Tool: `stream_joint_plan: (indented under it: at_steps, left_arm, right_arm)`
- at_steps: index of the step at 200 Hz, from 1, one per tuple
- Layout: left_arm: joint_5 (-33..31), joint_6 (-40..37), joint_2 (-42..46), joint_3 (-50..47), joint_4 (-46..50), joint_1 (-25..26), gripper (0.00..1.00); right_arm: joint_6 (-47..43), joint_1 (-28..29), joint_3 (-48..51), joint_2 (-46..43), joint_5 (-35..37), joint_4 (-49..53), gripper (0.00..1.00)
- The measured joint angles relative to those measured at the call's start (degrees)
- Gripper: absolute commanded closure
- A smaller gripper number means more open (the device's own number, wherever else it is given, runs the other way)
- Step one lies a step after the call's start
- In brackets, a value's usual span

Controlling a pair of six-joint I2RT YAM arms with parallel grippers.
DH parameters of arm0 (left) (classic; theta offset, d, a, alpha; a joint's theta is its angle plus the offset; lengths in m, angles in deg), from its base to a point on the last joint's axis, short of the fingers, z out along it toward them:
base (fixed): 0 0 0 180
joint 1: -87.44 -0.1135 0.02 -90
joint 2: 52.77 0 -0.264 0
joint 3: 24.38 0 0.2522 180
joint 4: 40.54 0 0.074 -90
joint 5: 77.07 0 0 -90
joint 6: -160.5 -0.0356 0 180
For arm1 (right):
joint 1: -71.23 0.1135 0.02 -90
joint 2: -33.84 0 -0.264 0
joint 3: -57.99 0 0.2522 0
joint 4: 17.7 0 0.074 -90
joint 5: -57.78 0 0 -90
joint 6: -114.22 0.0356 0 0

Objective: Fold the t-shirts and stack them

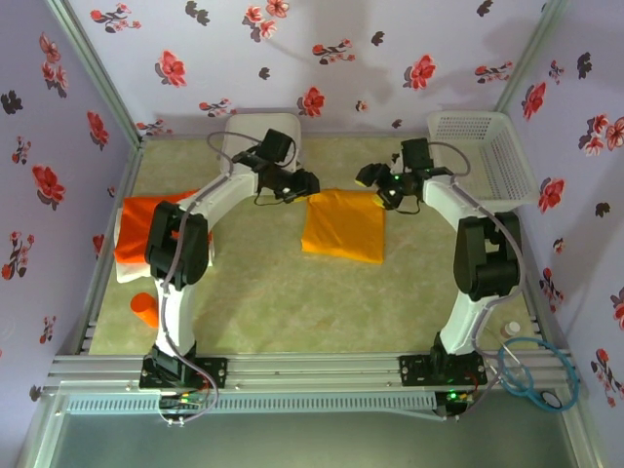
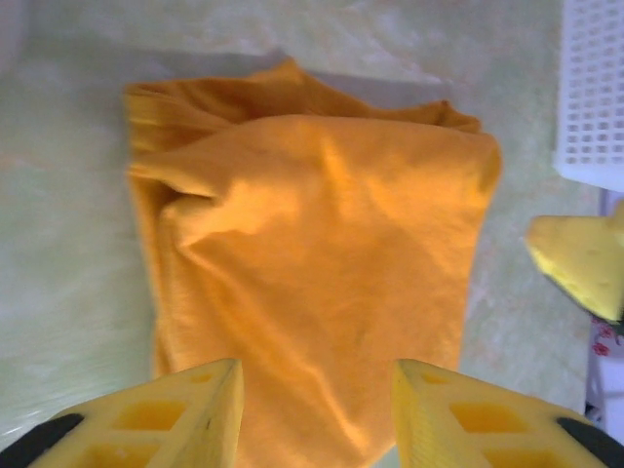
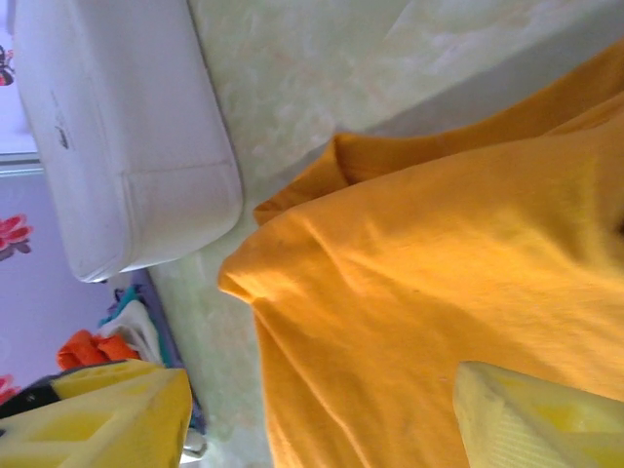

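At the middle of the surface [image 1: 263,292] lies the mustard t-shirt [image 1: 343,226], folded into a rough, slightly skewed rectangle. Its top layer is rumpled, and a loose edge sticks out along its far side. Both hands hover at that far edge. The left hand [image 2: 315,390] is at the left corner and the right hand [image 3: 322,400] is at the right corner. The left has its fingers partly open and the right has them spread wider, with nothing between them but the cloth below. Neither hand touches the fabric.

Well apart at the left edge of the surface, the red-orange t-shirt [image 1: 136,226] rests on top of the white t-shirt [image 1: 127,268]. The left arm partly hides them. They look like two folded pieces already stacked, though how neat they are cannot be judged.

The white box [image 3: 127,146] sits at the far side, and the lattice basket [image 1: 483,156] is at the far right.

As I read it, the task is well past halfway: two shirts seem folded and piled, and the third is folded, or nearly so. What remains is probably tidying or one more fold of the mustard shirt, then carrying it left and setting it on the pile.
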Motion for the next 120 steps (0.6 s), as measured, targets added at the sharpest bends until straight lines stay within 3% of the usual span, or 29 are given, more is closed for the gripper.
stream_joint_plan:
  at_steps: [68,120]
  left_arm:
    - [2.5,1.7,-13.1,5.7,-6.4,0.9,0.61]
    - [2.7,1.0,-21.1,16.6,-6.6,-0.4,0.61]
  right_arm:
    - [3.7,-1.5,-3.5,10.6,-0.8,-6.9,0.28]
    - [3.7,-4.0,-6.4,16.9,-1.8,-7.5,0.28]
